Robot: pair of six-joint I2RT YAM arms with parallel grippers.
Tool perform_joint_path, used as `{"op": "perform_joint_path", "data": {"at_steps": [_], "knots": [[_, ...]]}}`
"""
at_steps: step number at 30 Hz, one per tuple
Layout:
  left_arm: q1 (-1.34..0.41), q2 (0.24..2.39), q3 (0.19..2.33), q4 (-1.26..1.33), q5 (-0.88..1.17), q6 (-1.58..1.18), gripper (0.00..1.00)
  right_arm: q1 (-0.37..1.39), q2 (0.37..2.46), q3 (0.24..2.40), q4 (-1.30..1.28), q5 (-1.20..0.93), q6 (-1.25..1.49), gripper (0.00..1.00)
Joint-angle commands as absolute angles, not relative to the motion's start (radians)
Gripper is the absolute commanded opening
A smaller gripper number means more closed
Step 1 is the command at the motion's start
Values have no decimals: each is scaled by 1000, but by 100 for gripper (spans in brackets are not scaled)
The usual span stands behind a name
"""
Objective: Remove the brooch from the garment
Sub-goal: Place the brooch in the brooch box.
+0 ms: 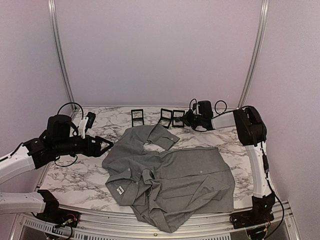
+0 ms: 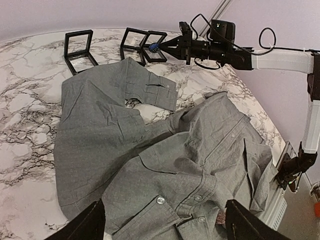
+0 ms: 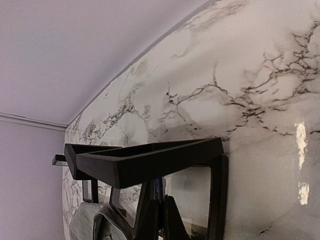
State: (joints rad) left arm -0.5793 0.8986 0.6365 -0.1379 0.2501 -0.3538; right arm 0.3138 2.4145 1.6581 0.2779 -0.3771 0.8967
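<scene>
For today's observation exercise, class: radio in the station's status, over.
Left gripper open, beside the shirt. Right gripper shut on small blue item, likely the brooch, by black frames. Nothing obstructing.

I read the garment [image 1: 170, 175] as matt grey woven cloth, soft and creased, its buttons [image 2: 160, 200] pale and shiny. The worktop [image 1: 75, 175] is marble-patterned, smooth, and glossy enough to throw glare. The frames [image 3: 150, 160] look like matt black plastic with clear panes. The corner rails [image 1: 61, 55] are brushed metal.
</scene>
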Motion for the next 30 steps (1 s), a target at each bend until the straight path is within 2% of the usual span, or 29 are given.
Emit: {"op": "perform_joint_path", "data": {"at_steps": [1,11,19,30], "knots": [[-571,908,621,-117,267,-357,85,310,2446,1694,264,-376,888,2],[-566,910,621,-117,270,-357,85,314,2458,1734,214,-370,867,9],[-562,921,621,-111,279,-359,85,319,2439,1742,161,-336,828,24],[-558,929,615,-97,293,-364,85,323,2398,1725,133,-312,793,31]]}}
